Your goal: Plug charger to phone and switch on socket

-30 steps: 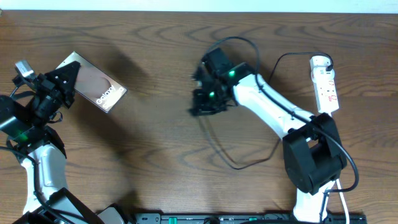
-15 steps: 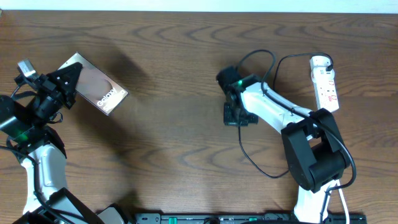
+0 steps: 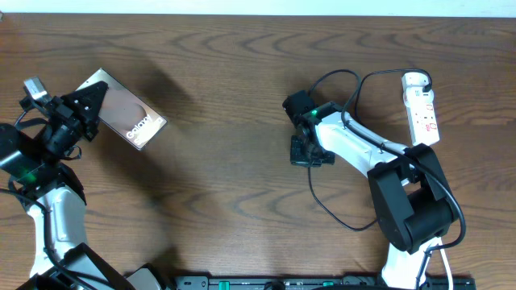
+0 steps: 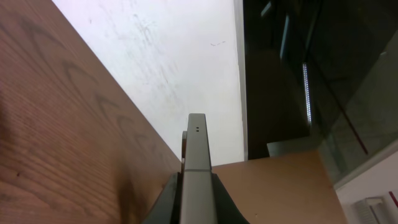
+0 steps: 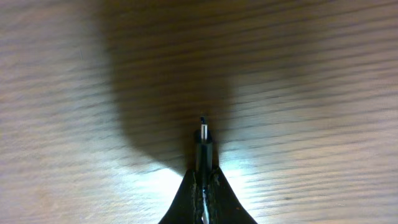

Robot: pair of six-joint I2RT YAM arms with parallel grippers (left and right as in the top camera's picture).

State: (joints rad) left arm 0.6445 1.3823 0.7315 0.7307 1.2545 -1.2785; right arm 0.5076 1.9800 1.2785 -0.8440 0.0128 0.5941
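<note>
The phone, a glossy brown slab with white lettering, is held tilted at the far left by my left gripper, which is shut on its near end. In the left wrist view the phone's grey edge stands between the jaws. My right gripper is shut on the charger's plug tip, which points down at the table near the centre right. The thin black charger cable loops behind it. The white socket strip lies at the far right.
The right arm's white links cross between the charger cable and the socket. A black rail runs along the front edge. Bare wood lies between the phone and the right gripper.
My right gripper has moved to the right with the charger tip, from about the table's middle toward the right, then slowed. The cable loop shifted with it. The left arm and phone have stayed still.
</note>
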